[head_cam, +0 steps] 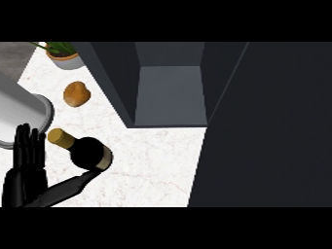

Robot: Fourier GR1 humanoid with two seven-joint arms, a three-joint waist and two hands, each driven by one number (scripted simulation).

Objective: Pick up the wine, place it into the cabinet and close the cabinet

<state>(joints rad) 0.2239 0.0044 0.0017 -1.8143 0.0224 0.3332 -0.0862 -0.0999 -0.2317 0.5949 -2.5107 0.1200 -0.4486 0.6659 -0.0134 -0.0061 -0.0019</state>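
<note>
the left hand [26, 168] stands with straight released fingers just left of the wine bottle [84, 150], near the open cabinet [170, 92].

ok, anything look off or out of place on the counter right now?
Nothing spilled or damaged. The wine bottle stands on the white counter beside the left hand, whose fingers are straight. The cabinet is open and its shelf is bare. A brown roundish item and a potted plant sit behind.
</note>
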